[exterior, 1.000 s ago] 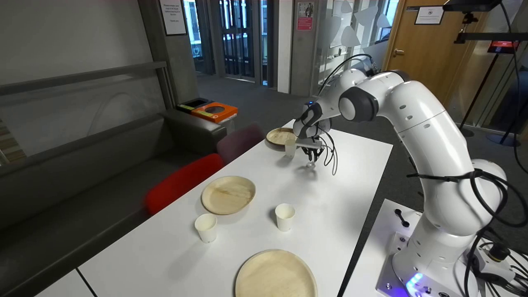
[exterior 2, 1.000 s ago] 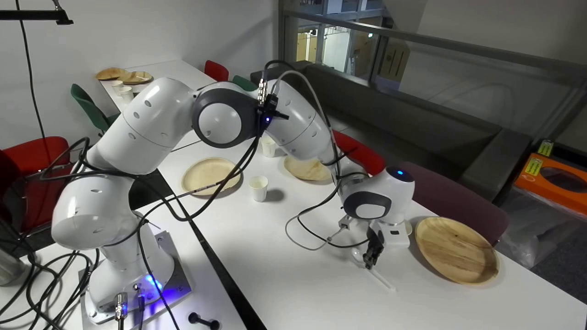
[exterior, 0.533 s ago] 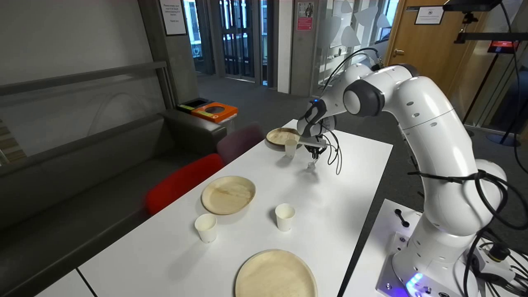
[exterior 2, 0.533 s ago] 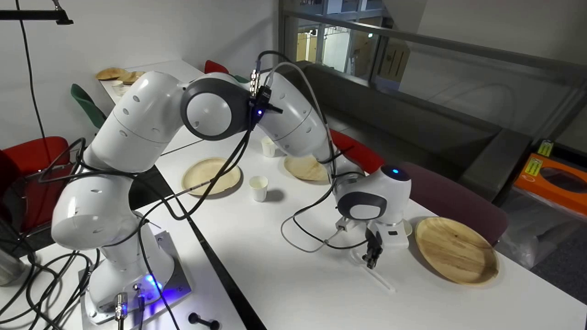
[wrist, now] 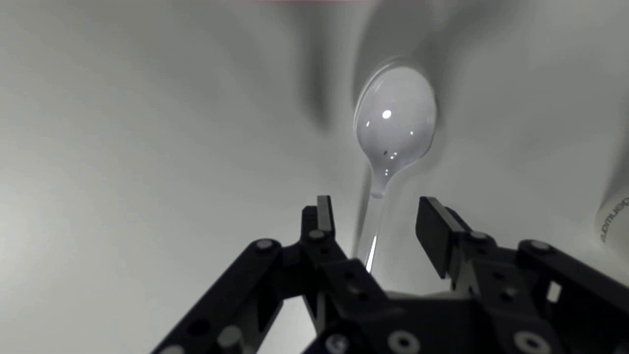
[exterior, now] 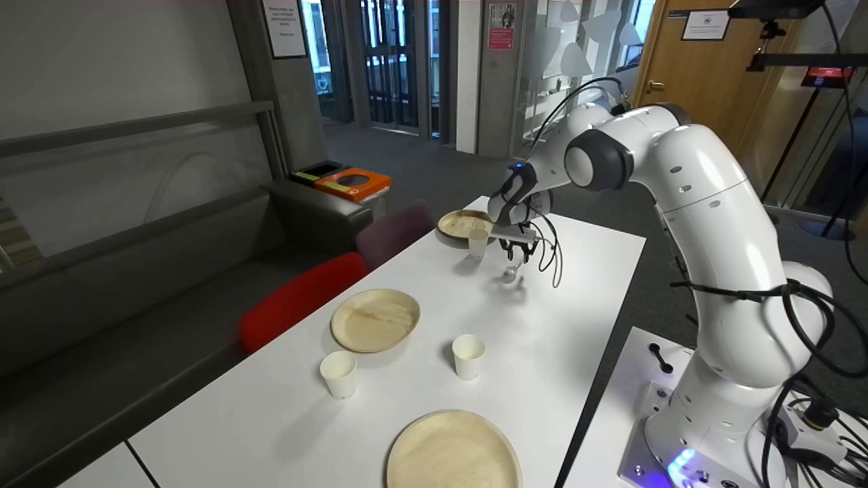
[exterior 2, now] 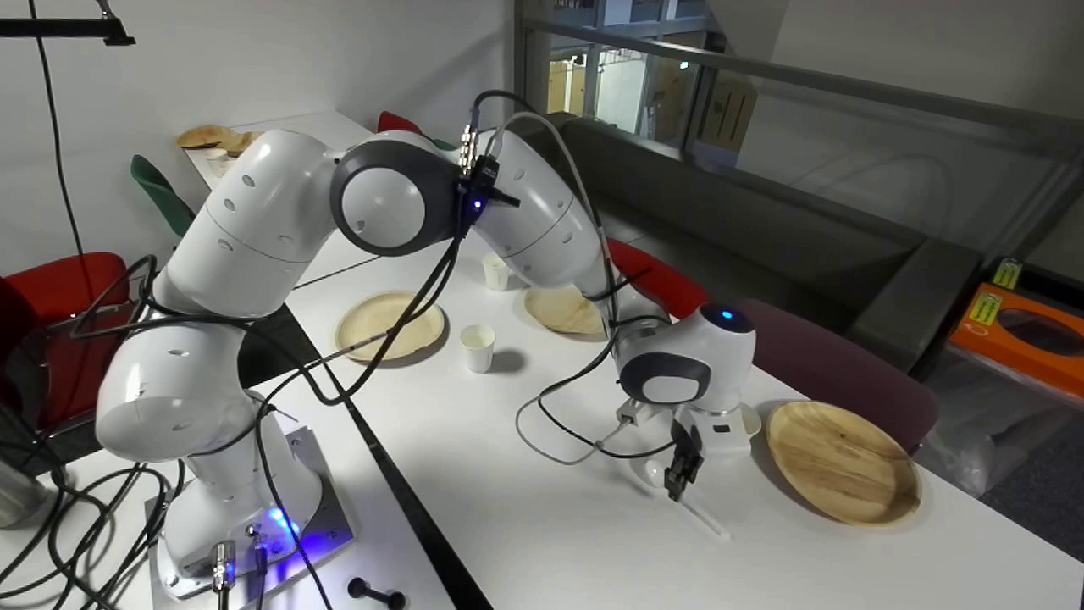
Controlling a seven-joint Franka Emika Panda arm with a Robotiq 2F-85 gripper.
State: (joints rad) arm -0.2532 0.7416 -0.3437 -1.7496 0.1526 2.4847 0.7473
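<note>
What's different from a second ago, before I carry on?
The arm has risen slightly. The gripper, whose fingers looked together half a second ago, is now open, with the handle of the spoon between them in the wrist view; whether it held the spoon then, I can't tell. Any shift of the spoon is too slight to judge. The cups and plates stayed put.

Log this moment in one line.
tool: jaws open | nearest: clear spoon, handle between jaws in wrist view, ungripped | nearby: pale cup, plate
</note>
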